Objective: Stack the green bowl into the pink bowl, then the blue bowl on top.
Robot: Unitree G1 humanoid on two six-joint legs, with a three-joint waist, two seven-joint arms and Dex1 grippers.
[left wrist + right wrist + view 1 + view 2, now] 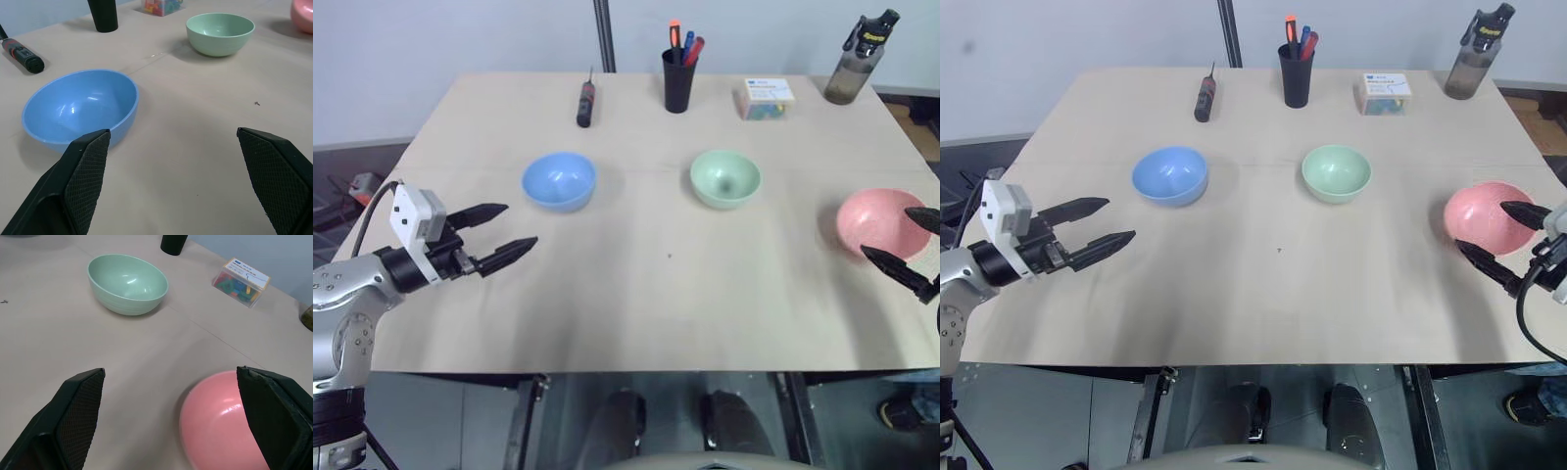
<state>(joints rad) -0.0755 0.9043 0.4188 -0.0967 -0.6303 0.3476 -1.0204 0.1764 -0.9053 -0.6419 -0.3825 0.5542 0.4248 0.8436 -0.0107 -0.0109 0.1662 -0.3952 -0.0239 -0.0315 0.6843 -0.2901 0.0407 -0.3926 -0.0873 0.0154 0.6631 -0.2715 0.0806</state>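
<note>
Bowls sit apart in a loose row across the middle of the table (636, 294), each upright and empty. The blue bowl (559, 180) is left of centre, the green bowl (725, 177) a little right of centre, and the pink bowl (881, 221) near the right edge of the frame, slightly lower than the other two.

At the lower left of the frame, the left gripper (506, 232) hovers above the table with its two black fingers spread wide and nothing between them; the blue bowl lies just beyond its tips (the left wrist view shows that bowl close by one finger). At the right edge, the right gripper (1503, 242) is likewise spread wide and empty, its fingers reaching over the pink bowl's near side.

Along the far edge stand a black screwdriver (585, 102), a black pen cup (678, 78), a small clear box (765, 98) of coloured bits, and a dark water bottle (858, 61).
</note>
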